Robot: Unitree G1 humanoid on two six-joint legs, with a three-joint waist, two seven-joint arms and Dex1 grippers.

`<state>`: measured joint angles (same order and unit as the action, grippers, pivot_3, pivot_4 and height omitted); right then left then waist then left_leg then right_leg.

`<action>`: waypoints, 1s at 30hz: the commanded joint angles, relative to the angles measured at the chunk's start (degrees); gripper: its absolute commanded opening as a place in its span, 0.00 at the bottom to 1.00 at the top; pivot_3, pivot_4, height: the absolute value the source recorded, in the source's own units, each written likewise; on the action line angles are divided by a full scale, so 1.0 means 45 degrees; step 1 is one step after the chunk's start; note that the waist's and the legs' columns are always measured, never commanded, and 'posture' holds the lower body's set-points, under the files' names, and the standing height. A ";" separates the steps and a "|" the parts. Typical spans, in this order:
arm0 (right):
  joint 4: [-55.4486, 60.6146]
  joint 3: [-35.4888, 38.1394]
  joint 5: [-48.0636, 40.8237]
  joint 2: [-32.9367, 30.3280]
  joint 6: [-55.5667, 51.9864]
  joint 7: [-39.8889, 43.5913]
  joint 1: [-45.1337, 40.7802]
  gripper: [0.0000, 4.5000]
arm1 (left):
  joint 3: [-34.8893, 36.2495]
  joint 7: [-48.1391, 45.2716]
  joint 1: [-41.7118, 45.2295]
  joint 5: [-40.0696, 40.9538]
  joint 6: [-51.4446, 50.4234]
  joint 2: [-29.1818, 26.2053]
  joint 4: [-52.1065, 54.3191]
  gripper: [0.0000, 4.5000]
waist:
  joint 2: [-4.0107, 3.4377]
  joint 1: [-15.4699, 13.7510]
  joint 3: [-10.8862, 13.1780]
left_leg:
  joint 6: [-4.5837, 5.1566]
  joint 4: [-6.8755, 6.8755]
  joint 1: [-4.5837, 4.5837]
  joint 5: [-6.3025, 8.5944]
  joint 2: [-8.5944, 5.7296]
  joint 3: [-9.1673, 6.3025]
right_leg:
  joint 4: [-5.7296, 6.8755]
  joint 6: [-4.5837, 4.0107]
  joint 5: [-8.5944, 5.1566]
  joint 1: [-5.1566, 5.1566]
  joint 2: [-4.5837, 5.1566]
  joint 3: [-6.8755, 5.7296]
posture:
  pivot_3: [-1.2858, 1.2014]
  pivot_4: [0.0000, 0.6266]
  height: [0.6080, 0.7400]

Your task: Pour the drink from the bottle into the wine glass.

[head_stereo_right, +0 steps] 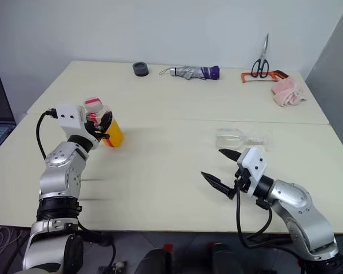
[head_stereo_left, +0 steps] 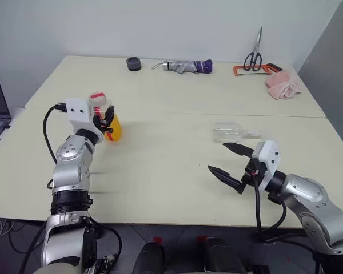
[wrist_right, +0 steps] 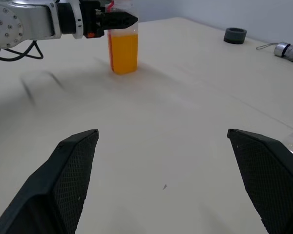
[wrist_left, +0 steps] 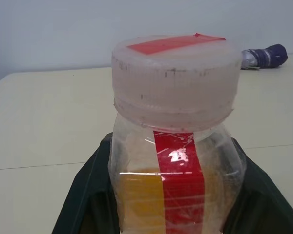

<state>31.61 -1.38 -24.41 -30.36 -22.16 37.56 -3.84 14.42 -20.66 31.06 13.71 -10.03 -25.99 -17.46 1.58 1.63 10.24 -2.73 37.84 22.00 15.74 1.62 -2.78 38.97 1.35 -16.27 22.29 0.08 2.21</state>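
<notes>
Held upright over the left side of the pale tabletop (head_stereo_left: pixel 171 165), the bottle (head_stereo_left: pixel 110 121) is pinched between the two black fingers (wrist_left: pixel 88 195) of the left hand (head_stereo_left: pixel 107 121). It is a small, clear, squarish plastic bottle with a wide neck and a broad cloudy-white cap. A strip of red tape crosses the top of the cap, and another red strip runs down the front of the body. The fingers press against its sides just below the shoulder, one on each flank, and its base appears to be just off the tabletop.

The drink (wrist_right: pixel 123 52) inside is a translucent orange-yellow, filling the lower part of the bottle; the neck above is empty and clear.

The wine glass (head_stereo_left: pixel 234 134) lies on its side further to the right, well apart from the bottle. It is colourless and hard to make out against the surface: the rounded bowl points left, and the stem and foot trail off to the right. It sits just beyond the right hand (head_stereo_left: pixel 231 162), not touching it.

That right hand hovers low over the tabletop with its two fingers spread wide apart and nothing between them.

Along the far edge sit a small dark round object (head_stereo_left: pixel 134 63), a folded grey umbrella (head_stereo_left: pixel 187 67) with a purple end, a pair of scissors (head_stereo_left: pixel 254 54), an orange-framed tool (head_stereo_left: pixel 252 70) lying by the scissors and a crumpled pink cloth (head_stereo_left: pixel 283 87).
</notes>
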 commanded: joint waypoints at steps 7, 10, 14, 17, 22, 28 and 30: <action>0.0434 0.0296 -0.0198 0.0029 0.0229 0.0107 -0.0113 1.00 | -0.0980 -0.1924 -0.0009 0.0509 -0.0552 -0.0199 0.2086 0.44 | 0.0002 -0.0001 0.0001 | -0.0001 0.0001 0.0003 0.0000 -0.0002 -0.0002 | 0.0000 -0.0004 0.0002 0.0001 0.0003 0.0000 | 0.52 0.24 1.00; 0.0659 0.0483 -0.0415 0.0044 -0.0097 -0.0122 0.0074 1.00 | -0.1440 -0.2846 0.0149 0.0790 -0.0860 -0.0168 0.2391 0.44 | 0.0002 0.0001 0.0002 | 0.0000 0.0001 0.0002 0.0000 -0.0003 0.0000 | 0.0000 -0.0005 0.0002 0.0001 0.0002 0.0000 | 0.52 0.24 1.00; 0.1326 0.0828 -0.0666 -0.0219 -0.0904 -0.0649 0.0493 1.00 | -0.2245 -0.4361 0.0567 0.0974 -0.0895 -0.0094 0.2393 0.44 | 0.0003 -0.0018 0.0004 | 0.0000 0.0001 0.0007 0.0000 -0.0006 -0.0001 | -0.0001 -0.0003 0.0001 0.0001 0.0002 0.0000 | 0.52 0.24 1.00; 0.2016 0.1272 -0.1137 -0.0481 -0.1561 -0.0834 0.0871 1.00 | -0.2694 -0.5286 0.0968 0.1112 -0.0705 0.0079 0.2189 0.43 | 0.0003 -0.0021 0.0005 | 0.0000 0.0006 0.0014 0.0000 -0.0008 -0.0001 | -0.0001 -0.0001 0.0000 0.0003 0.0002 -0.0002 | 0.52 0.24 1.00; 0.3090 0.1927 -0.1793 -0.0843 -0.2348 -0.1226 0.1045 1.00 | -0.3596 -0.7270 0.1534 0.1424 -0.0809 0.0346 0.2073 0.43 | 0.0002 -0.0015 0.0005 | 0.0000 0.0004 0.0016 0.0000 -0.0008 0.0002 | -0.0002 0.0019 -0.0012 0.0006 -0.0005 -0.0003 | 0.52 0.24 1.00; 0.3447 0.2030 -0.2226 -0.0833 -0.2951 -0.1826 0.0099 1.00 | -0.4284 -0.8834 0.1906 0.1661 -0.0909 0.0777 0.1863 0.43 | 0.0001 0.0045 0.0005 | 0.0002 0.0004 0.0011 0.0000 -0.0002 0.0007 | 0.0000 0.0029 -0.0018 0.0007 -0.0018 0.0000 | 0.52 0.24 1.00; 0.3451 0.2011 -0.2432 -0.0817 -0.3336 -0.2116 -0.0479 1.00 | -0.4691 -0.9425 0.2083 0.1652 -0.0866 0.1078 0.1777 0.43 | 0.0002 0.0014 0.0006 | 0.0002 0.0006 0.0012 0.0000 -0.0002 0.0005 | 0.0001 0.0030 -0.0018 0.0007 -0.0020 -0.0002 | 0.52 0.24 1.00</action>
<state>44.88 6.23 -33.60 -33.83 -36.27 29.31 -4.39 -6.16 -60.88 37.95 19.47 -14.68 -21.90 -10.49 1.59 1.69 10.26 -2.72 37.87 22.07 15.74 1.60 -2.77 38.97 1.49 -16.36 22.32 0.00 2.19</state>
